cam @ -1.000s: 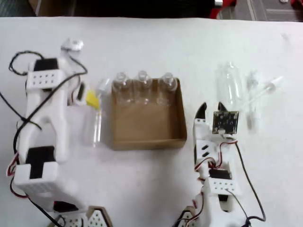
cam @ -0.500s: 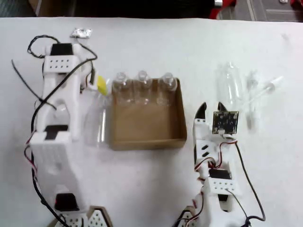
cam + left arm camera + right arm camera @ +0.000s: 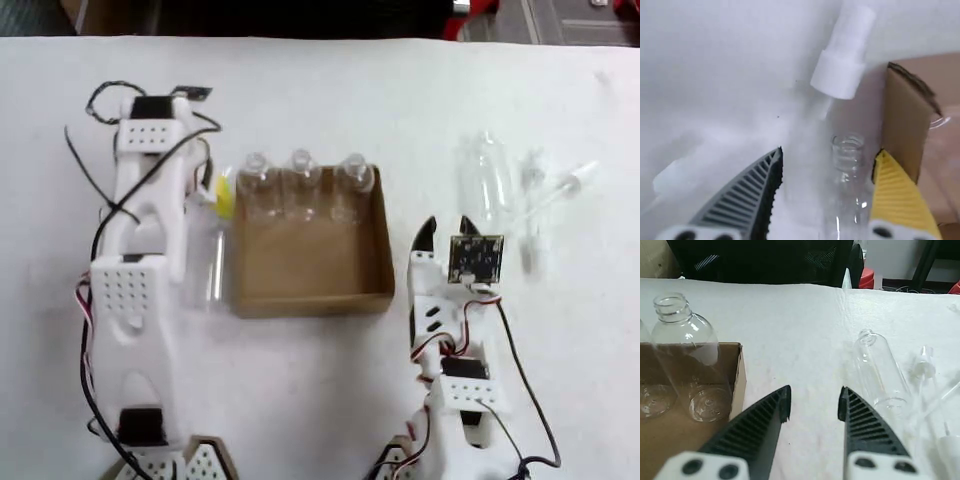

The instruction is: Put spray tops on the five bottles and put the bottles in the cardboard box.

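Observation:
A cardboard box [image 3: 310,270] lies mid-table with three uncapped clear bottles [image 3: 301,183] standing along its far wall. Left of the box a clear bottle [image 3: 207,268] lies on the table. My left gripper [image 3: 827,170] is open and straddles this bottle's open neck [image 3: 847,150], with its yellow finger [image 3: 224,196] beside the box wall [image 3: 904,125]. A white spray top [image 3: 842,57] lies just beyond the neck. My right gripper [image 3: 440,232] stands open and empty right of the box. Another bottle [image 3: 880,372] lies ahead of it, with spray tops [image 3: 556,190] beside it.
The box's near half [image 3: 300,275] holds nothing. A blurred white object [image 3: 670,177] lies on the table outside the grey finger. Cables trail from both arms. The table's far edge [image 3: 320,40] meets a dark room behind.
My left arm has swung right and stretched forward, bringing its gripper up against the box's left wall over the lying bottle. The right arm has not moved.

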Controlling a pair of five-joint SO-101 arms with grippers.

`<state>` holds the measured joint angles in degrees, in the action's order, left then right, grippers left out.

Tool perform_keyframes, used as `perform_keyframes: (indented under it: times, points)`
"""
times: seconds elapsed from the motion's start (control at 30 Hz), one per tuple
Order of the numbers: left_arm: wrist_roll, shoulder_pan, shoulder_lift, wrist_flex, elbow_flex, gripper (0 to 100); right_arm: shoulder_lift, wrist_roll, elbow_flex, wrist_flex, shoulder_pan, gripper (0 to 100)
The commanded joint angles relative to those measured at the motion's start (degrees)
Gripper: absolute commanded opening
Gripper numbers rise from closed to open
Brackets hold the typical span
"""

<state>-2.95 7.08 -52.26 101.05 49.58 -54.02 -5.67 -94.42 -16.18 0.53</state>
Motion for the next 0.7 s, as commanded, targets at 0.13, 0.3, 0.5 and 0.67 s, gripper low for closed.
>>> perform_keyframes:
  times: [0.13, 0.3, 0.5, 0.67]
  points:
    - [2.5, -4.2, 1.3, 0.8, 3.4, 27, 0.6, -0.8, 1.1, 0.1, -0.6, 14.4]
    - [4.7, -4.1, 1.2, 0.9, 2.9, 27, 0.6, -0.8, 1.1, 0.1, -0.6, 14.4]
    - [4.7, -4.2, 1.1, 0.8, 2.9, 27, 0.6, -0.8, 1.1, 0.1, -0.6, 14.4]
    - [4.5, -3.9, 1.1, 0.8, 2.9, 27, 0.6, -0.8, 1.1, 0.1, -0.6, 14.4]
